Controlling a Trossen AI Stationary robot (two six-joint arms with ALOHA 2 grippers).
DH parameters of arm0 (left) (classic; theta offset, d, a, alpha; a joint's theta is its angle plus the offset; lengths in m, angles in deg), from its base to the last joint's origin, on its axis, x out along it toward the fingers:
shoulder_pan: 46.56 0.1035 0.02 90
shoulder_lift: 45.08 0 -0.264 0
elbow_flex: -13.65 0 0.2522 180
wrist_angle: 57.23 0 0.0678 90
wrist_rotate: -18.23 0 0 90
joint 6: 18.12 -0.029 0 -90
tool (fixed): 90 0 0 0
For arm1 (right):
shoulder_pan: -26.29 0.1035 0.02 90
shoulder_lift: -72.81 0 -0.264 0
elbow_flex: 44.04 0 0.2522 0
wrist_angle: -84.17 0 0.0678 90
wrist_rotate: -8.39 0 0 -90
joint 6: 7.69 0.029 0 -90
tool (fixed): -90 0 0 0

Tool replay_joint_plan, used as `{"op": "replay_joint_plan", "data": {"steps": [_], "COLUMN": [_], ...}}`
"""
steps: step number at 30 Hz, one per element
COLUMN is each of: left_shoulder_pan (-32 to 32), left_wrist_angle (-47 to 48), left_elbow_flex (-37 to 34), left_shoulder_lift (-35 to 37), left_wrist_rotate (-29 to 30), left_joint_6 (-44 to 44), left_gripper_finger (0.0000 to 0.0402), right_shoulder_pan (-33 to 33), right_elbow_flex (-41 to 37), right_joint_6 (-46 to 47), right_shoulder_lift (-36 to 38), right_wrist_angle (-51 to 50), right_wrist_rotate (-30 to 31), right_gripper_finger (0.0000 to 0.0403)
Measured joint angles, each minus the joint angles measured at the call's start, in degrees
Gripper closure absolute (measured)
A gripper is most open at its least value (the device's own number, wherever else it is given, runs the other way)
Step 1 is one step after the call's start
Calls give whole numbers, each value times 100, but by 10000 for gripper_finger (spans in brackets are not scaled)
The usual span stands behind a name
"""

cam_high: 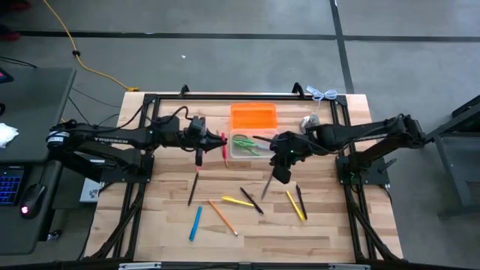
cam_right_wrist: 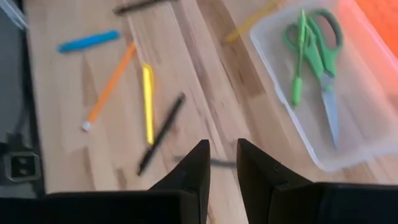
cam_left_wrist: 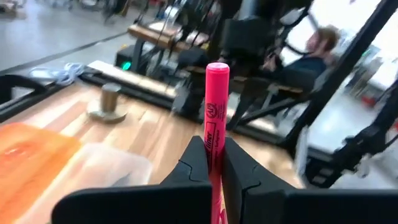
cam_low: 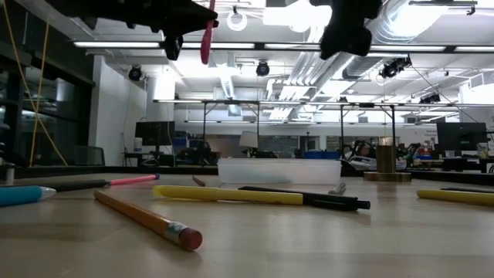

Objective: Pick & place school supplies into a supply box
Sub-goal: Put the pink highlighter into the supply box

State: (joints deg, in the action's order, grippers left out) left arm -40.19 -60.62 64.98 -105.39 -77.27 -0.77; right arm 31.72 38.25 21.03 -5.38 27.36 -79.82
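Observation:
My left gripper [cam_high: 218,141] is shut on a pink marker [cam_left_wrist: 217,93], raised high by the left end of the supply box [cam_high: 251,145]. This clear tub holds green-handled scissors [cam_right_wrist: 323,56] and a green pen [cam_right_wrist: 300,62]. The orange lid [cam_high: 253,116] lies just behind it. My right gripper [cam_right_wrist: 222,160] hovers above the table near the box's right end, open by a narrow gap with nothing between its fingers. Several pens and pencils lie loose nearer the front: a blue pen [cam_high: 196,223], an orange pencil [cam_high: 223,216] and a yellow pen [cam_high: 238,201]. My left gripper pinches the pink marker's barrel [cam_left_wrist: 213,144] between its two fingers. The fingers come about level from the table's left and lie across the marker. The marker is lifted clear and tilted, and its capped end [cam_left_wrist: 217,71] sticks out past the fingertips.
A silver bell-shaped object [cam_high: 309,122] stands right of the lid. A grey pencil [cam_high: 268,184] lies below my right gripper, with a yellow pen [cam_high: 295,205] and a black pen [cam_high: 301,201] to its right. A dark pencil [cam_high: 193,187] lies below my left gripper. A black frame borders the table.

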Motion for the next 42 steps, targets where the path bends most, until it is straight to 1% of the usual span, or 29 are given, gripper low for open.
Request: {"op": "replay_joint_plan", "data": {"steps": [5,10,14,20,22,28,34,42], "left_shoulder_pan": [0,0,0,2,2,4,7,7], "left_wrist_angle": [1331,2094,2498,3006,3026,3193,3282,3280], "left_elbow_flex": [802,1523,1989,2530,2681,2910,3015,3015], "left_shoulder_lift": [-207,-583,-1006,-1592,-1791,-2157,-2379,-2578], "left_wrist_rotate": [248,357,368,476,506,510,513,512], "left_joint_6": [-603,-1126,-1431,-1753,-1855,-2057,-2070,-2077], "left_gripper_finger": [367,367,367,367,367,367,367,367], "right_shoulder_pan": [166,299,438,800,932,1357,1764,2155], "right_elbow_flex": [0,0,0,0,0,0,0,0], "right_joint_6": [5,185,468,886,1071,1737,2415,2800], "right_shoulder_lift": [0,0,0,0,0,78,348,851], "right_wrist_angle": [-408,-679,-1059,-1528,-1645,-2037,-2414,-2844], "right_wrist_rotate": [366,715,908,1472,1668,2127,2399,2778], "right_gripper_finger": [348,348,348,348,347,348,347,347]}}
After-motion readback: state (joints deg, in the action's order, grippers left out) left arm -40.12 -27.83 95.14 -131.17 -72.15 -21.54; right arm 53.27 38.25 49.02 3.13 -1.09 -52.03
